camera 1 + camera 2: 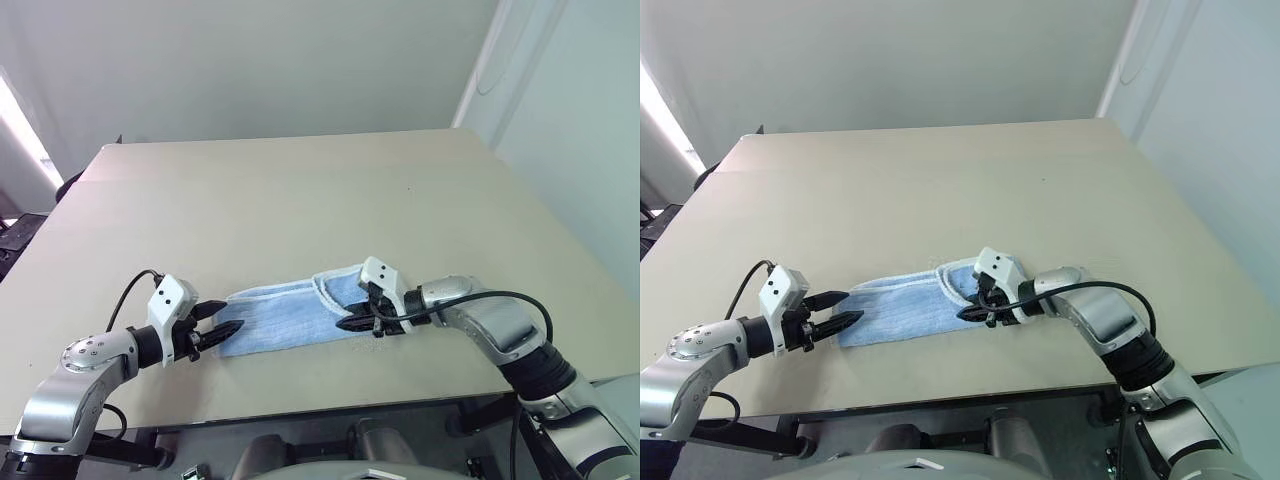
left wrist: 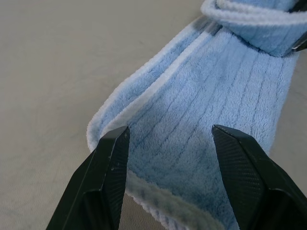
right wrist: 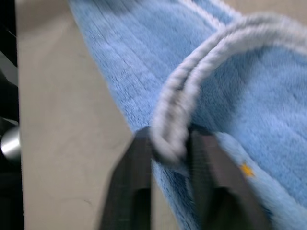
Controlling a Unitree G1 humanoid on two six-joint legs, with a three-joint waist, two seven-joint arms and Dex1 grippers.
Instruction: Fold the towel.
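Beige table (image 1: 300,190) carries the towel (image 1: 285,315), a narrow band near its front edge. Right gripper (image 3: 168,143) pinches the doubled white edging, laying that end inward; left gripper (image 2: 168,143) straddles the opposite end, fingers spread, apparently steadying it.

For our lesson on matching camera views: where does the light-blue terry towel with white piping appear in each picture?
Left eye view: the light-blue terry towel lies low, centre, between both grippers.
Right eye view: low, slightly left of centre.
Left wrist view: it runs from centre to upper right.
Right wrist view: it spans the centre and right.
Shared landmark: the folded-over white piped edge, beside the right gripper.
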